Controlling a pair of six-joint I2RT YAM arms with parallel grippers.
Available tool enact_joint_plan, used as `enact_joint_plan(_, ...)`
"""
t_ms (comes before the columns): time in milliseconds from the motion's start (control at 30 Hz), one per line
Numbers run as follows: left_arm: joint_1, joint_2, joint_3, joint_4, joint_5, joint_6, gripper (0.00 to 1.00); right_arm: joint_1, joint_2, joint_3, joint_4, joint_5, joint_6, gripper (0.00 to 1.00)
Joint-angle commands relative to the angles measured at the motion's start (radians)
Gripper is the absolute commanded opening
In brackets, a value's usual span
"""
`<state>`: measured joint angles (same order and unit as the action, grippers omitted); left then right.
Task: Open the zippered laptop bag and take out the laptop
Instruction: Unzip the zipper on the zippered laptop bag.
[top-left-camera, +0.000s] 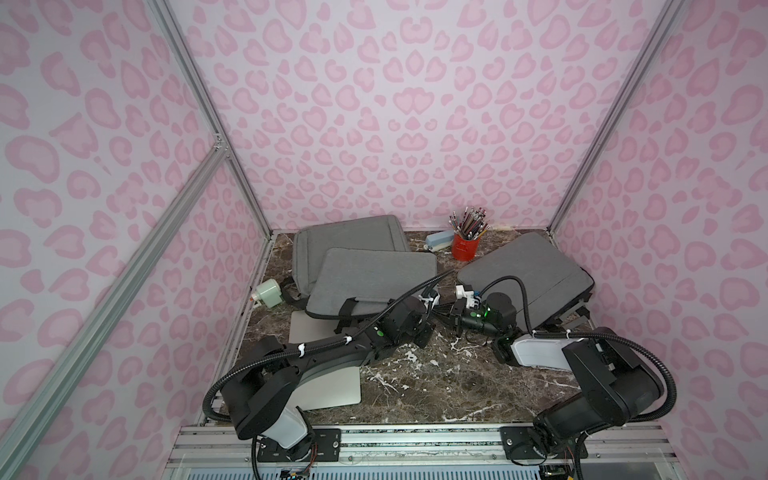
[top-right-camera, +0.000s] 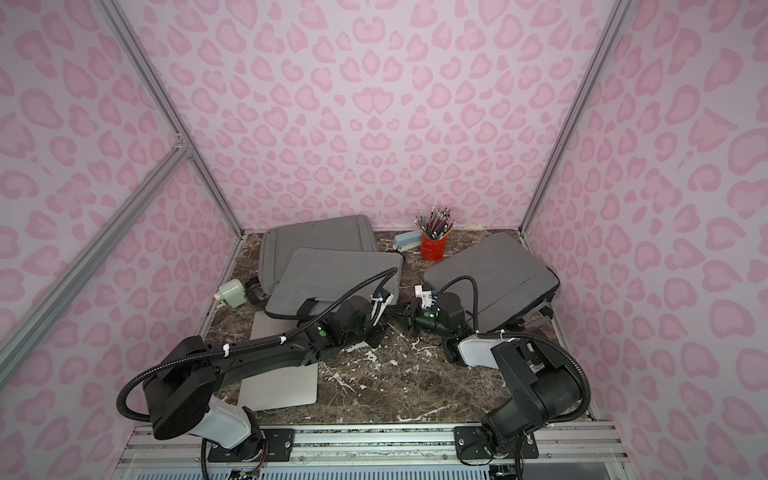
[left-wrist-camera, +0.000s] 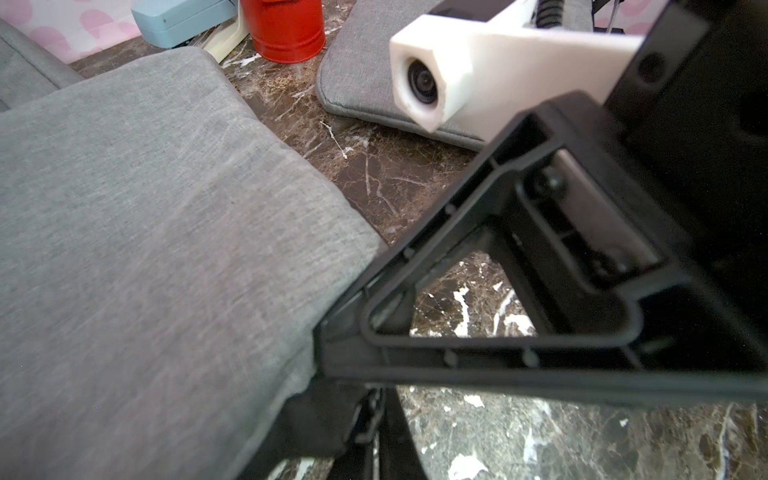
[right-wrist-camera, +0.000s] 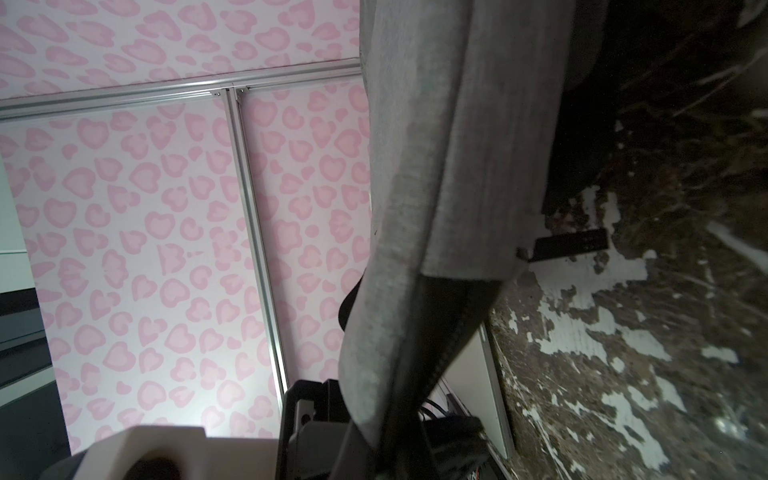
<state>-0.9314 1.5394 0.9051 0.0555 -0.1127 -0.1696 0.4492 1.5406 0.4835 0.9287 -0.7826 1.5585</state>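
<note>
Both clenched: left gripper (top-left-camera: 434, 309) and right gripper (top-left-camera: 451, 311) meet at the near right corner of the laptop bag (top-left-camera: 374, 274); what they pinch is hidden. Bag lies mid-table, long axis crosswise, strapped edge facing the robot, overlapping the laptop (top-left-camera: 332, 388), which is partly hidden under the left arm.

At the back of your marble table (top-left-camera: 436, 378) you have a red cup (top-left-camera: 464, 247) packed with pencils (top-left-camera: 469, 222), and a pale blue box (top-left-camera: 439, 240) just beside it. A pale green pencil sharpener (top-left-camera: 269, 293) sits at the table's left edge, by the pink-spotted wall (top-left-camera: 124, 249).
</note>
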Motion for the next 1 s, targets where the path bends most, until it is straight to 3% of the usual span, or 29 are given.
enact_joint_plan(0,0.002,-0.02,-0.002,-0.043,-0.028,0.013,0.02,-0.009,-0.013,0.001,-0.001,0.043,-0.037,0.0)
enact_joint_plan(233,0.023,-0.051,0.003,-0.144,-0.028,-0.003,0.02,-0.021,-0.03,-0.002,-0.05,0.065,-0.078,0.0)
enact_joint_plan(700,0.069,-0.044,-0.001,-0.15,0.129,-0.069,0.03,-0.024,-0.031,-0.008,-0.021,0.058,-0.076,0.0)
enact_joint_plan(967,0.051,-0.009,0.043,-0.158,0.09,-0.041,0.27,-0.011,-0.037,-0.02,0.008,0.057,-0.027,0.0)
